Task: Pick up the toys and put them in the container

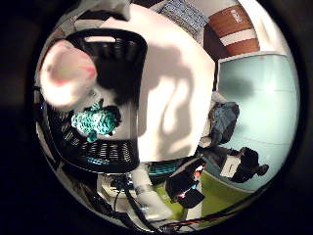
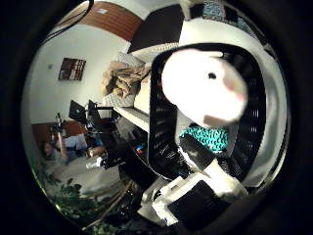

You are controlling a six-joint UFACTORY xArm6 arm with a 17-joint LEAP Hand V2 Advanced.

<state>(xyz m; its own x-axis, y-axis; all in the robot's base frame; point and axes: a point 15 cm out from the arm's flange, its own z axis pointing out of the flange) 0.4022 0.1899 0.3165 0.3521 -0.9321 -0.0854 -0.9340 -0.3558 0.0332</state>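
A white plush toy [image 2: 203, 85] with pink marks hangs close to my palm, right above the black slatted basket [image 1: 115, 156]. My hand [image 2: 195, 191] shows as white and black parts; the fingers [image 2: 195, 149] in view stand clear of the plush, and the hand seems open. A teal crocheted toy [image 1: 94, 122] lies on the basket's floor, below the plush. The basket stands on a white table [image 1: 171, 98].
The table's far edge [image 1: 208, 98] drops off toward a pale green floor. Beside the basket stand dark equipment and a laptop [image 2: 78, 111]. A crumpled brown cloth [image 2: 122, 78] lies past the basket's rim.
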